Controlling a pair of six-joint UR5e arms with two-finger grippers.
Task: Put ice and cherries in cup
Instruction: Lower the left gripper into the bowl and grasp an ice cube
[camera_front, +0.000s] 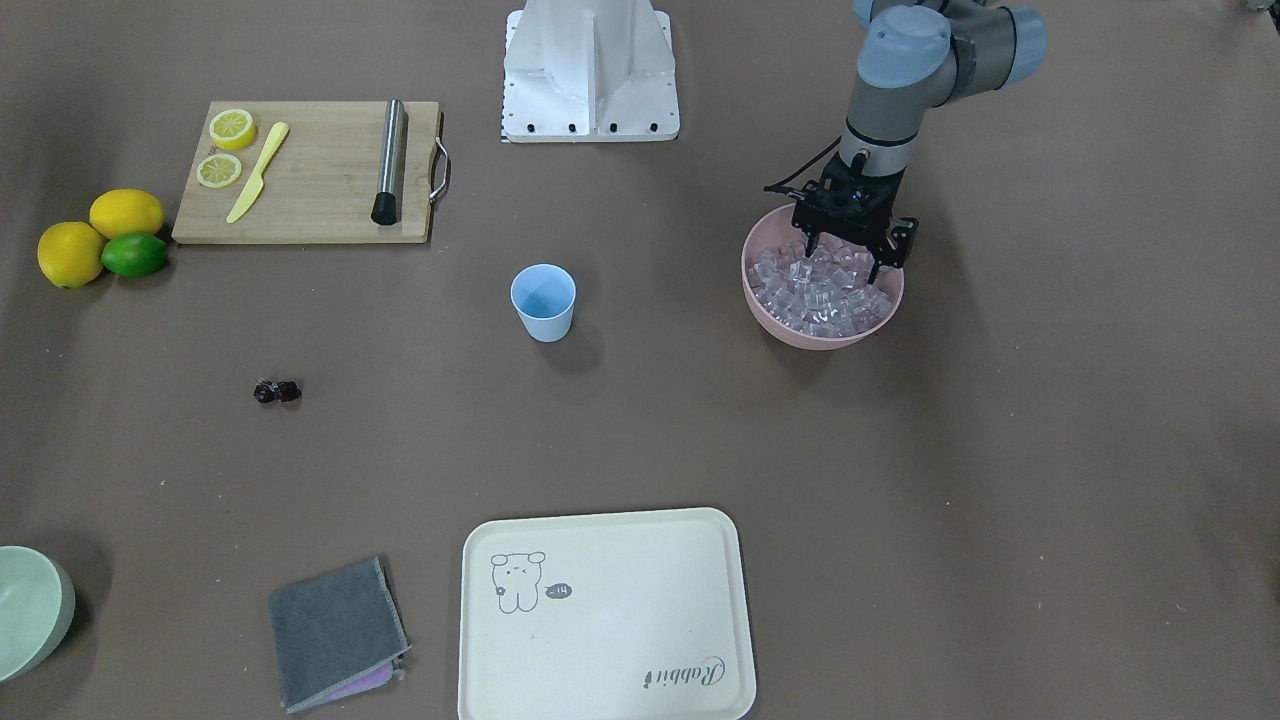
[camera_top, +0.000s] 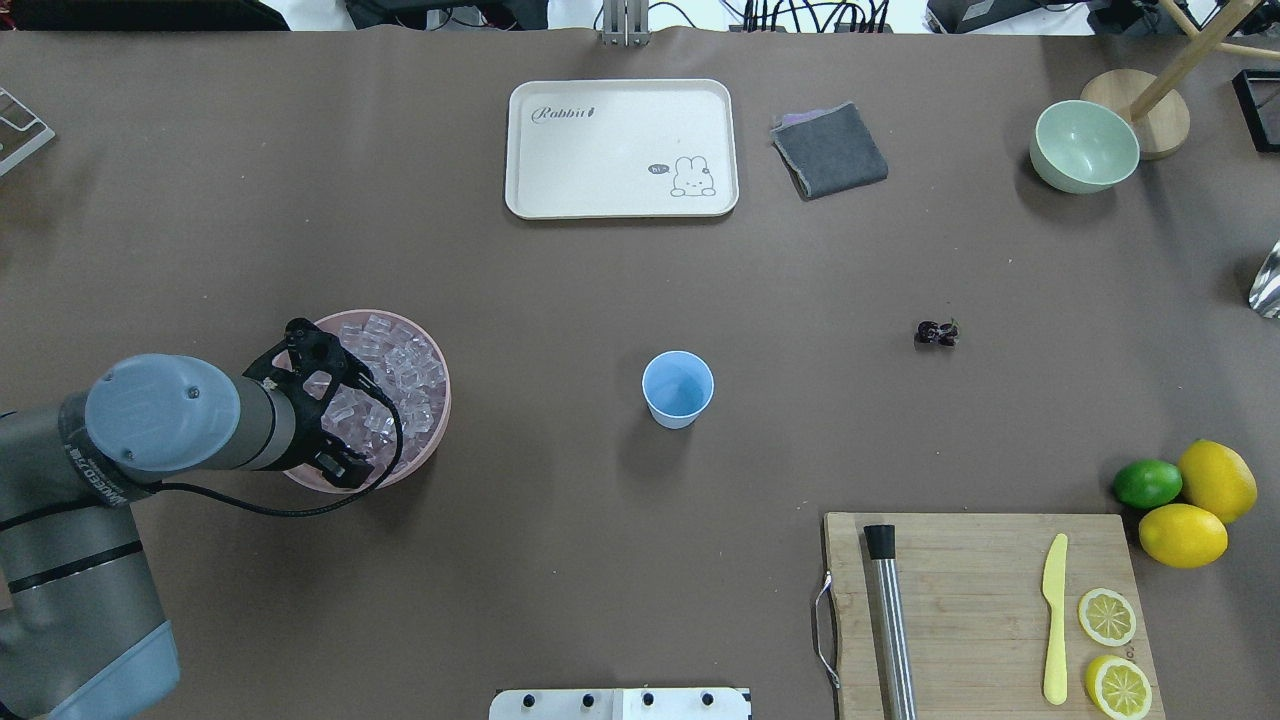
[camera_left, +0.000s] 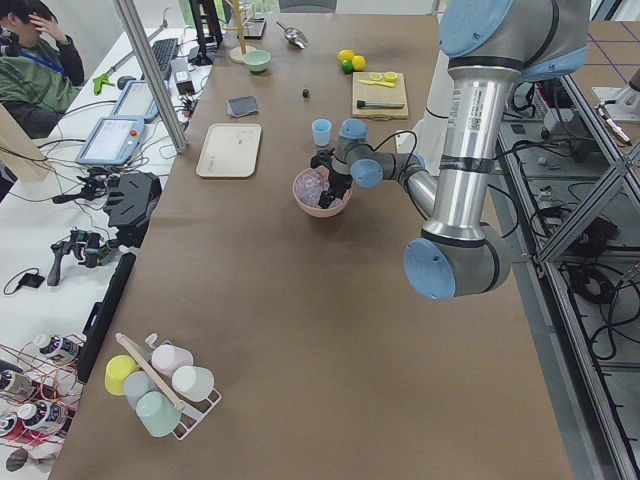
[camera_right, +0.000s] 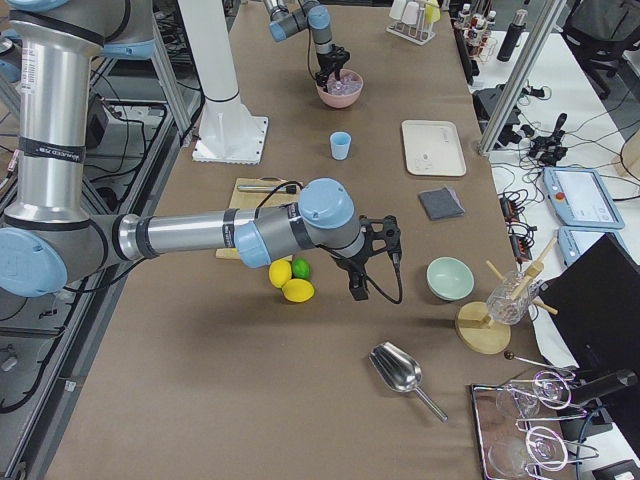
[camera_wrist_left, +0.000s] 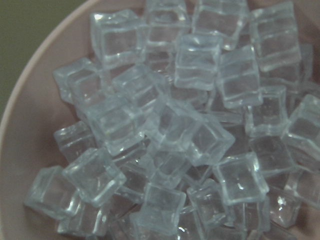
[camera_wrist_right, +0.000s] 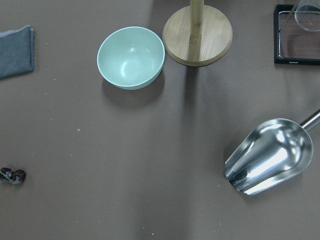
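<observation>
A: Front-facing camera first. The left gripper (camera_front: 845, 257) is down in the pink bowl (camera_front: 822, 336), fingertips in among the ice (camera_front: 815, 300). How are the jaws?
B: Spread well apart, far wider than any one cube. The cup (camera_front: 543, 302) stands upright mid-table, well apart from the bowl. The cherries (camera_front: 277, 392) lie on the table (camera_front: 700, 420), farther off on the cup's other side.
A: Overhead now. The left arm (camera_top: 150, 420) reaches over the bowl's near rim, its wrist covering part of the heap. The cup sits between bowl and cherries, touching neither.
B: At the robot's right there's a cutting board (camera_top: 975, 600) carrying lemon slices (camera_top: 1107, 616), a yellow knife (camera_top: 1054, 620) and a steel rod (camera_top: 890, 625).
A: Left side camera: the left arm is the big near one, with its gripper tipped down into the bowl. The cup is farther along the table.
B: Right side camera: the right gripper (camera_right: 372, 262) hangs above the table beside the whole lemons (camera_right: 298, 291). Its jaws stand wide open.
A: Left wrist view: clear cubes fill the shot, piled against the pink wall.
B: Right wrist view looks straight down on a pale green bowl (camera_wrist_right: 131, 57) and a metal scoop (camera_wrist_right: 270, 155), with the cherries at the left edge.
</observation>
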